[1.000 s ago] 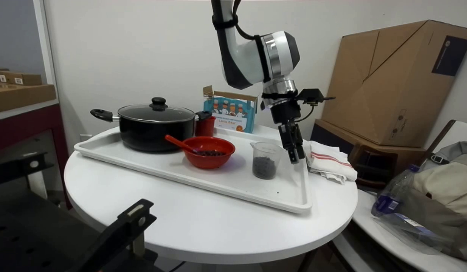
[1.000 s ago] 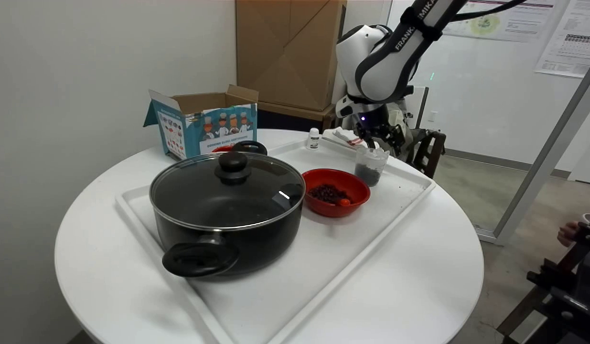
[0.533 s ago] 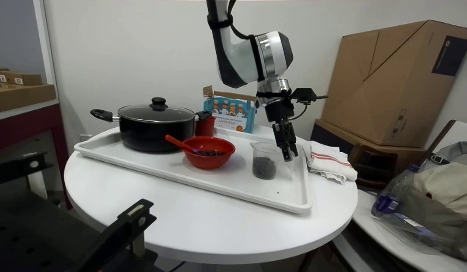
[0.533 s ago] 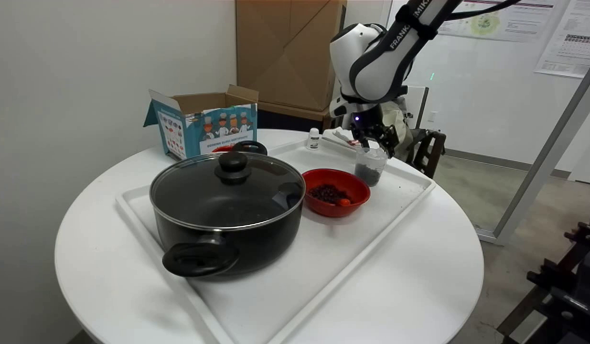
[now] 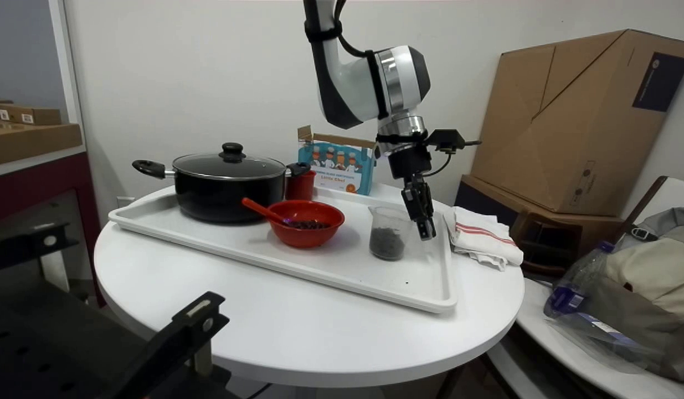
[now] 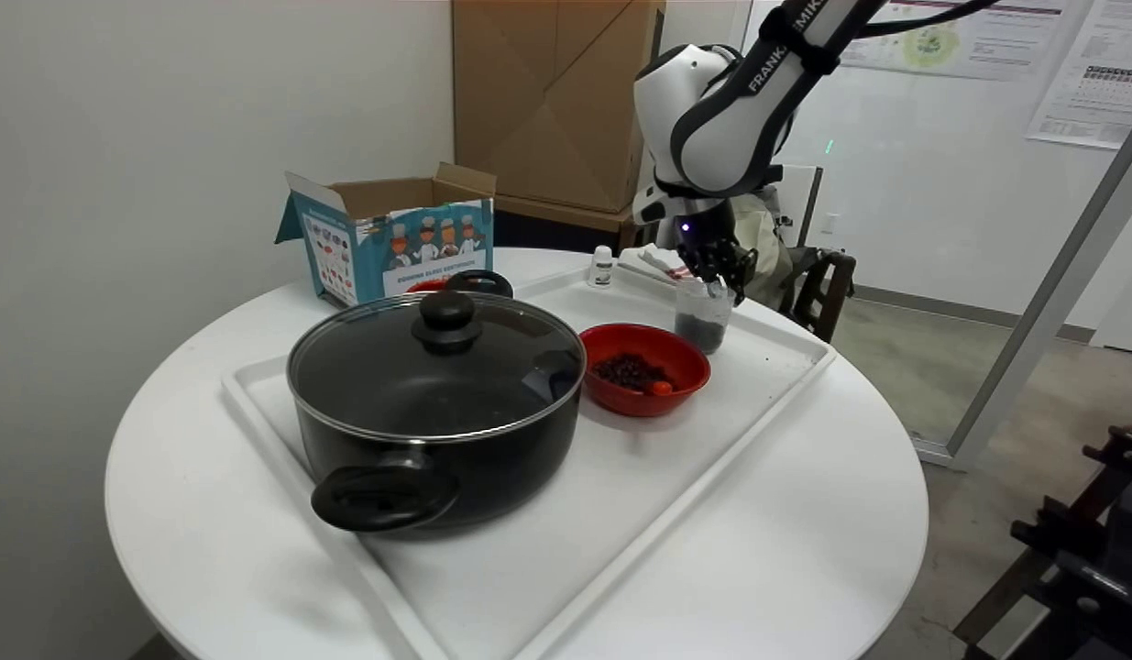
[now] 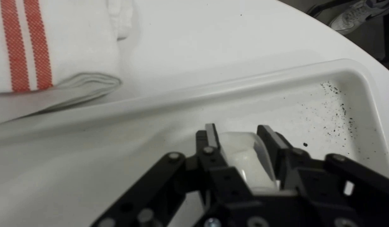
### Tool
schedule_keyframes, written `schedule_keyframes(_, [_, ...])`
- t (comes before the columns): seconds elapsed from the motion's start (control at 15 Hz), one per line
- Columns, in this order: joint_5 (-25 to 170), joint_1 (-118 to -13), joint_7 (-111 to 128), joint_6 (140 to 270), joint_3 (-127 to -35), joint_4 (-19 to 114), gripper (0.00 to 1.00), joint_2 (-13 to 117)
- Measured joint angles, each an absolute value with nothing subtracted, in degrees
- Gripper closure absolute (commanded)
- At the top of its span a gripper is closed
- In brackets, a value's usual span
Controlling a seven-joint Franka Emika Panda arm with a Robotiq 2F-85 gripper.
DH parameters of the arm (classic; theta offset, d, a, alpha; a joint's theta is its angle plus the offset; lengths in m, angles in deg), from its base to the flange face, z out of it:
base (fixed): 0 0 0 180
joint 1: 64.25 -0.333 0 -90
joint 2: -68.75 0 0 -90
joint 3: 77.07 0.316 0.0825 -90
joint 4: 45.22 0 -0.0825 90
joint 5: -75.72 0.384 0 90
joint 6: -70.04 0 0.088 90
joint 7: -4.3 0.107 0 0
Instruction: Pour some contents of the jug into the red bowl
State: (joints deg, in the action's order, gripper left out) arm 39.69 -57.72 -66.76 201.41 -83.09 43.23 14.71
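Clear plastic jug: handle clenched in my pincer, body just beside it, spout towards the red bowl; I judge this sets up the pour. Contents: dark, low inside. Red bowl: beyond the jug from my pincer, dark bits within.

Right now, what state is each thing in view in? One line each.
Clear jug: part full of dark contents, roughly upright; lifted or not, unclear
Gripper: shut on the jug's handle
Red bowl: upright, dark bits inside, red handle jutting out
Black pot: lid on
Tray: dark specks near one corner
Blue box: flaps open
Cloth: folded
White bottle: upright
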Motion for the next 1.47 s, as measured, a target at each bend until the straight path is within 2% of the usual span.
schedule_keyframes(0.07, [39.68, -57.72, -66.76, 201.41, -83.09, 43.28, 0.97, 14.74])
schedule_keyframes(0.13, [39.67, -57.74, -66.76, 201.41, -83.09, 43.34, 0.94, 14.76])
schedule_keyframes(0.8, [38.06, -59.19, -66.50, 201.24, -83.68, 44.60, 0.94, 17.42])
schedule_keyframes(1.2, [27.64, -65.27, -60.99, 199.44, -84.48, 48.90, 0.94, 22.93])
schedule_keyframes(1.47, [17.98, -70.56, -54.07, 193.37, -83.99, 52.44, 0.94, 25.12])
